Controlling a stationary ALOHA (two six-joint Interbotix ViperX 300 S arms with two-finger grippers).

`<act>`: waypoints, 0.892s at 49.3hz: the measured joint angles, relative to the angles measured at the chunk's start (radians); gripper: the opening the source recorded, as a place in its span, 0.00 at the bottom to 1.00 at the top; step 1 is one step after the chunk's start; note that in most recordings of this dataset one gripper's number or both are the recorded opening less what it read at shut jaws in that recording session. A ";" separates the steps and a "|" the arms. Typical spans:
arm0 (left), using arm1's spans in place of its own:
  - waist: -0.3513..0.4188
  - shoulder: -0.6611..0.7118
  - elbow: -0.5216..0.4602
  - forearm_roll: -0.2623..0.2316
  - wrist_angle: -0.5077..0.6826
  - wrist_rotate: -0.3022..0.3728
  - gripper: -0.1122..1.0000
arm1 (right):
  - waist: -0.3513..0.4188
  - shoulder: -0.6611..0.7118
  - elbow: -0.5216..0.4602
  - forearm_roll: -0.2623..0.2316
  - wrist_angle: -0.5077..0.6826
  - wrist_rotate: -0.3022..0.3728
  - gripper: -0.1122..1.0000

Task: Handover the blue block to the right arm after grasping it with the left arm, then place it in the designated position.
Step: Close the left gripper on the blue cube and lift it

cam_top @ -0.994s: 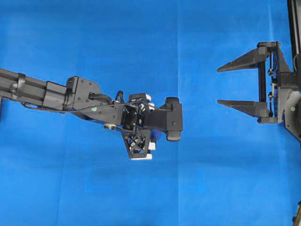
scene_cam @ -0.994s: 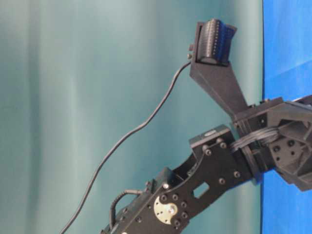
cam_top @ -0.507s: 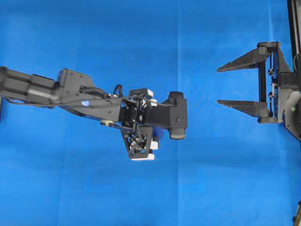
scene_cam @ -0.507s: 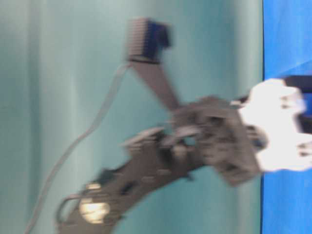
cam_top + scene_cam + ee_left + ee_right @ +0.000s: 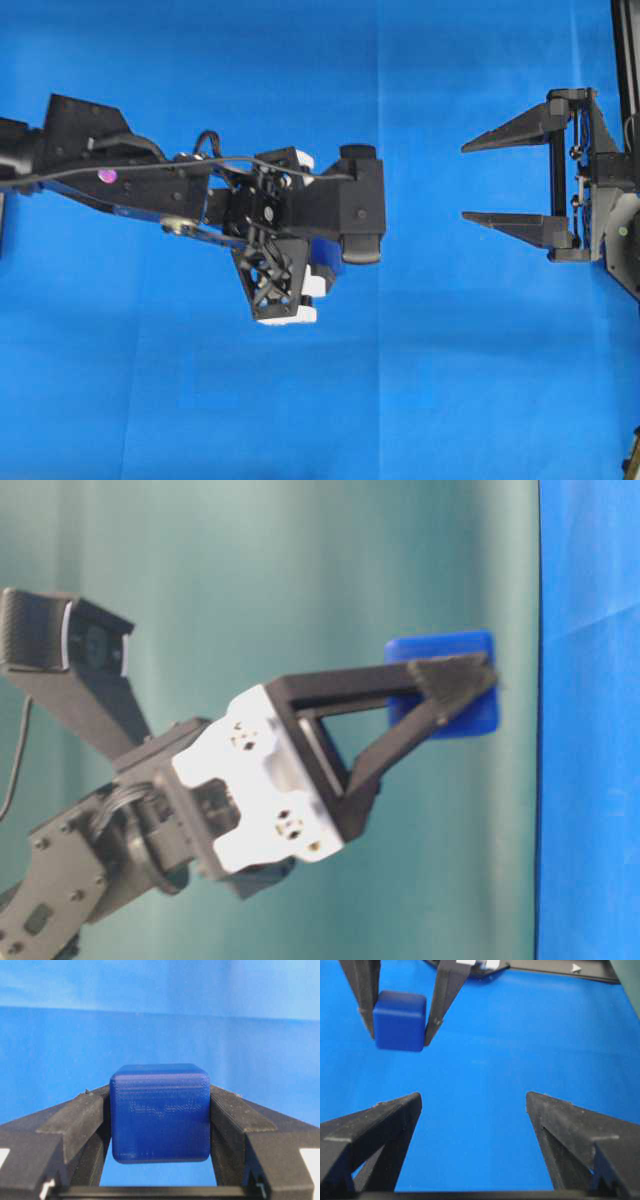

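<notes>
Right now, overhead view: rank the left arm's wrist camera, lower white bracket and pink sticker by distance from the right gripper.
1. Wrist camera: centre, facing the open right gripper.
2. Lower white bracket: below-left of it.
3. Pink sticker: far left.

A bright blue cloth (image 5: 430, 400) covers the work surface, creased in places, with a teal backdrop (image 5: 250, 580) behind.

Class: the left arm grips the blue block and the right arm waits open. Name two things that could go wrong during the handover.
1. The blue block sits at the very tips of the left gripper, so a knock could dislodge it.
2. The right gripper has open jaws, but the block lies off to one side of them; closing without realigning might miss.
</notes>
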 measured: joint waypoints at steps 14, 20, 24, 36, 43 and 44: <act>0.005 -0.054 -0.003 0.000 0.021 0.000 0.54 | -0.002 0.002 0.000 0.000 -0.003 0.000 0.97; 0.006 -0.063 -0.003 0.000 0.021 0.000 0.54 | -0.002 0.000 0.000 0.000 -0.003 0.000 0.97; 0.008 -0.061 -0.003 0.000 0.021 0.000 0.54 | -0.002 0.002 0.000 0.000 -0.002 -0.002 0.97; 0.008 -0.063 -0.003 0.000 0.021 0.000 0.54 | -0.002 0.002 0.002 0.000 -0.003 0.000 0.97; 0.008 -0.061 -0.003 0.000 0.021 0.000 0.54 | 0.000 0.000 0.000 0.000 -0.003 0.000 0.97; 0.006 -0.061 -0.003 0.000 0.021 0.000 0.54 | 0.000 0.002 0.000 0.000 -0.003 0.000 0.97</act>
